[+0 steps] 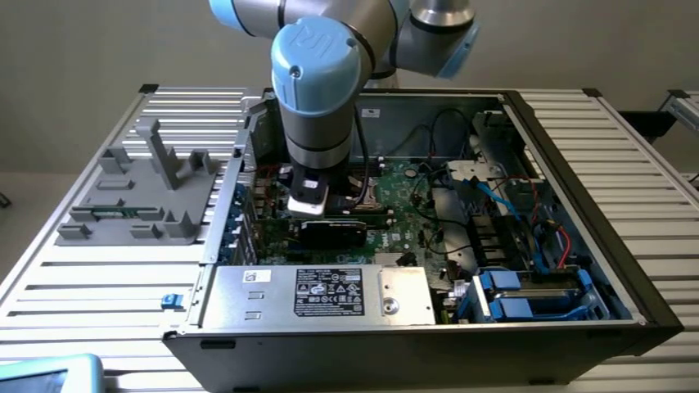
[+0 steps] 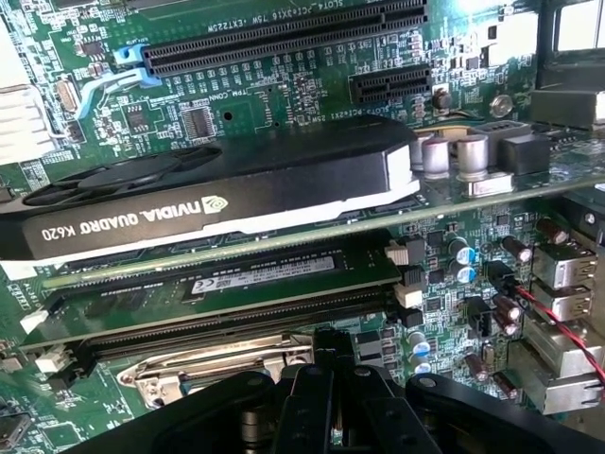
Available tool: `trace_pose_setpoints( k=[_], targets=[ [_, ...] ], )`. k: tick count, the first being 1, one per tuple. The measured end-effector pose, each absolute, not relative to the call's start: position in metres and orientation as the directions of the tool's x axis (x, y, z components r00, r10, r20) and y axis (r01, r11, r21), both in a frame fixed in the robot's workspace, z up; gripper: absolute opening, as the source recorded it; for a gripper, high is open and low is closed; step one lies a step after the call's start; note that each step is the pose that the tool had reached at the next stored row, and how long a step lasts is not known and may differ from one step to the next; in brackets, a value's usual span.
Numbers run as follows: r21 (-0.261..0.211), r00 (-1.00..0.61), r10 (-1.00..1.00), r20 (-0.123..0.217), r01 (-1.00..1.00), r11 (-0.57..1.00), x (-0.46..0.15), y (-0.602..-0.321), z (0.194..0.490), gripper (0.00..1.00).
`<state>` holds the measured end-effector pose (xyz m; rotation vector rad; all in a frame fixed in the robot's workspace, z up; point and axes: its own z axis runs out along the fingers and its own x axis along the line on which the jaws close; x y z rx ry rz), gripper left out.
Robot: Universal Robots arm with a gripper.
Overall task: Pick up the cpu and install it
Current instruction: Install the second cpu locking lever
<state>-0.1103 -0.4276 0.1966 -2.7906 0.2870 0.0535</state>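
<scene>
- Your gripper is down inside the open computer case, fingers drawn together just above the metal-framed socket. I can't make out the cpu between the fingertips or anywhere on the board, so don't assume it is held.
- If the chip is pinched there, a slight tilt or wrong rotation as it meets the socket could bend the contacts; the black gripper body hides the seat, so you can't confirm alignment from the wrist view.
- The socket's frame looks raised at the near edge. Catching the fingers on it could knock the chip askew or drag the frame.
- Just beside the socket sits a memory stick in its slot, and beyond it the graphics card. Sideways drift of the wrist could strike either one.
- Small upright capacitors and a red wire crowd the green motherboard nearby; a snag could tear them.
- In the exterior view, the arm's blue-capped joint hangs close over the case wall, so a wide swing risks a bump.
- The grey tray on the counter stands well apart, at the exterior view's left.
</scene>
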Motion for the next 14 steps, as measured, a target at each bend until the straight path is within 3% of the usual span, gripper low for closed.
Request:
trace_pose_setpoints(
  k=[14],
  targets=[
    [-0.324,0.979,-0.192,-0.071,-0.204,-0.924,-0.1103,-0.4235,0.1931,0.11]
  ],
)
